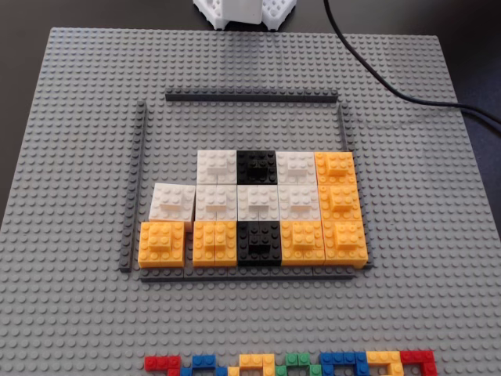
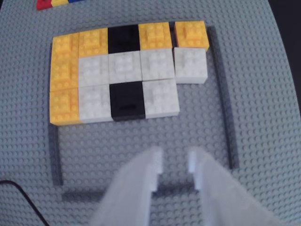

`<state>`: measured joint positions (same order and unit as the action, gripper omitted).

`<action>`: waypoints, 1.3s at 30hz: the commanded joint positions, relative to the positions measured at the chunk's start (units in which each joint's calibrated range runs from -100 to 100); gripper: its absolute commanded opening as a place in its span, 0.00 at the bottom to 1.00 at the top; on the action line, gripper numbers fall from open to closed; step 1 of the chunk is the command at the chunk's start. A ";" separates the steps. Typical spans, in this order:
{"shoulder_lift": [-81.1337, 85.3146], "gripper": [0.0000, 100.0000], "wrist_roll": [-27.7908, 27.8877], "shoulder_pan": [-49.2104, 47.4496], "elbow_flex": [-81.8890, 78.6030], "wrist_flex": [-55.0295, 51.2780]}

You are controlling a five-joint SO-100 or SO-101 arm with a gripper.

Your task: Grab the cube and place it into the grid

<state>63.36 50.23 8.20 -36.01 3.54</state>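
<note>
The grid is a dark grey bar frame (image 1: pixel 250 96) on a grey studded baseplate (image 1: pixel 70 313). Several white, black and orange cubes fill its lower part in three rows, such as a white cube (image 1: pixel 172 201), a black cube (image 1: pixel 257 166) and an orange cube (image 1: pixel 163 243). No loose cube shows outside the frame. In the wrist view my gripper (image 2: pixel 175 157) is open and empty. Its white fingers (image 2: pixel 141 179) hang above the bare studs inside the frame (image 2: pixel 222 94), short of the nearest cubes (image 2: pixel 127 100). The fixed view shows only a white arm part (image 1: pixel 243 12) at the top edge.
A row of small red, blue, orange and green bricks (image 1: pixel 290 364) lies at the baseplate's near edge in the fixed view. A black cable (image 1: pixel 391 90) runs over the upper right corner. Bare studs (image 1: pixel 250 125) lie between the frame's far bar and the cubes.
</note>
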 commanded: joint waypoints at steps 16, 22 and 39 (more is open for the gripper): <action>28.73 0.00 -2.39 -2.57 -11.97 -0.76; 30.54 0.00 -3.71 -3.67 -20.85 5.64; 36.64 0.00 -3.42 -7.43 -49.76 17.71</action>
<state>97.88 45.05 0.69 -77.49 15.85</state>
